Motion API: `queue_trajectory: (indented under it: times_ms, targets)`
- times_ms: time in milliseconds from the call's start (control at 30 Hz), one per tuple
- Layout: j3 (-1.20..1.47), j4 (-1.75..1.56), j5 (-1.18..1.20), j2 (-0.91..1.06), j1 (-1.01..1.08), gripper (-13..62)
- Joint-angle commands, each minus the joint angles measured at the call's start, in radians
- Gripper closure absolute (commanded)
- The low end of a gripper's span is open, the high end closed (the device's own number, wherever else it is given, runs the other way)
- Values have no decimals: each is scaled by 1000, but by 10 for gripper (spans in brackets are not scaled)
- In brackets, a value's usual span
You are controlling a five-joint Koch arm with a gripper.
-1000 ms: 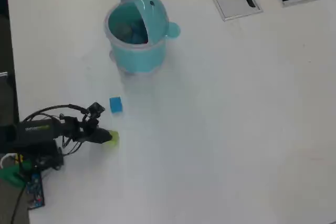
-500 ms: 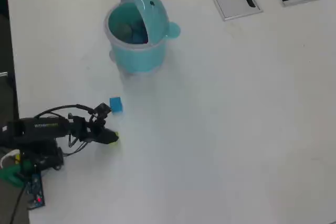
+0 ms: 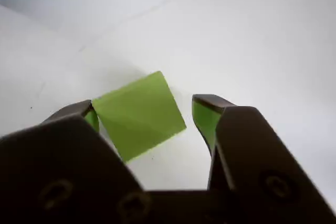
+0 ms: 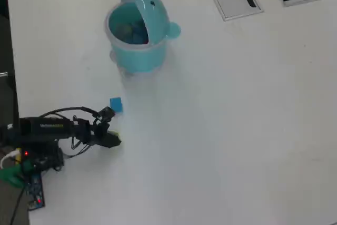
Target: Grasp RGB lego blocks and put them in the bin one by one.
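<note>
Only the wrist view shows the yellow-green block (image 3: 139, 115) between the parted jaws of the gripper (image 3: 144, 109); overhead, the gripper hides it, blue block (image 4: 116, 104) nearby.

In the overhead view the gripper (image 4: 114, 141) is reaching a little farther right across the table than in the earlier pictures, its dark tip now sitting over the spot where the yellow-green block showed beyond it; that block, plain a second ago and a sliver half a second ago, is now being hidden under the tip. The wrist view shows the yellow-green block (image 3: 138, 115) lying between the parted jaws, touching the left one, with a gap to the right one.
</note>
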Motion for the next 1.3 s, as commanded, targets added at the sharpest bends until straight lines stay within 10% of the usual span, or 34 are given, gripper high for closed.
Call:
queue_trajectory:
  times_ms: [0, 1267]
  targets:
    - [-12, -38, 11, 5, 5, 181]
    - [-120, -249, 634, 77, -313, 306]
